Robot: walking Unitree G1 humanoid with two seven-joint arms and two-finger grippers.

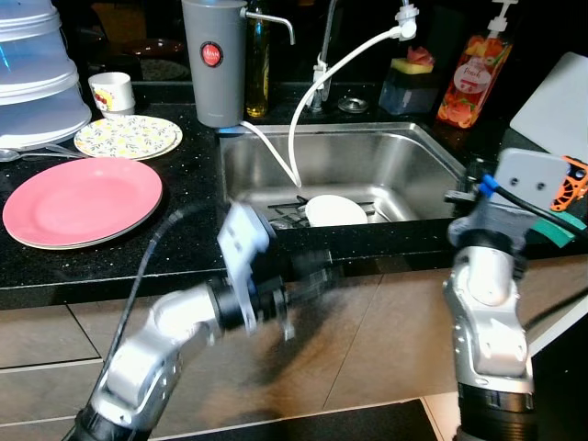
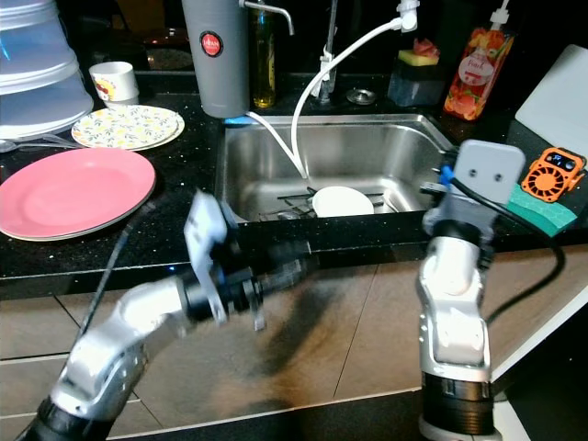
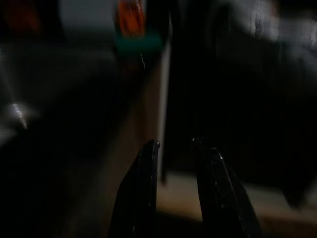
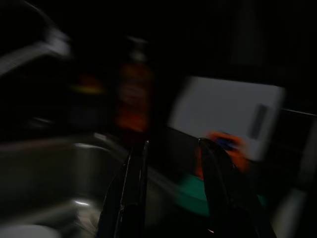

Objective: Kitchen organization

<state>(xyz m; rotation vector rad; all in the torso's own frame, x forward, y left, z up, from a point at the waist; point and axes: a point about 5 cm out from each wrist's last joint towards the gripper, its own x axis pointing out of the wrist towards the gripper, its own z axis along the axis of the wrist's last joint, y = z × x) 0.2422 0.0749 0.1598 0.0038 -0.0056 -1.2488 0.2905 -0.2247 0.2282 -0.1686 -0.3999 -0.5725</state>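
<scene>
far left, on the black counter [image 1: 184, 253]: stacked pale containers [image 1: 37, 87]; a small mug [image 1: 112, 92]; a patterned plate [image 1: 128, 137]; a pink plate [image 1: 83, 200] nearest the front edge.

left gripper [image 1: 312, 271]: below the counter edge, in front of the cabinet, arm blurred and pointing toward the sink side. in its wrist view the two black fingers [image 3: 138, 193] stand a little apart with nothing between them; released.

centre: grey thermos jug [image 1: 213, 60] at the sink's back left corner, an oil bottle [image 1: 257, 60] just beside it. steel sink [image 1: 248, 165] with a white hose [image 1: 322, 87] hanging into it; a white dish [image 1: 335, 210] lies on a rack at the basin's front.

right: sponge holder [image 1: 409, 78], orange soap bottle [image 1: 473, 78], white cutting board [image 1: 556, 101], small orange fan on a green sponge [image 1: 570, 207] at the counter's right end.

right gripper [image 4: 173, 153]: raised at the sink's right rim; its fingers are parted, empty.

step in hand, as judged: reaching for the sink, likely the white dish. to do it well: raise the left gripper clear of the counter lip, let the blur settle, avoid the hose, take the dish by its rim.
</scene>
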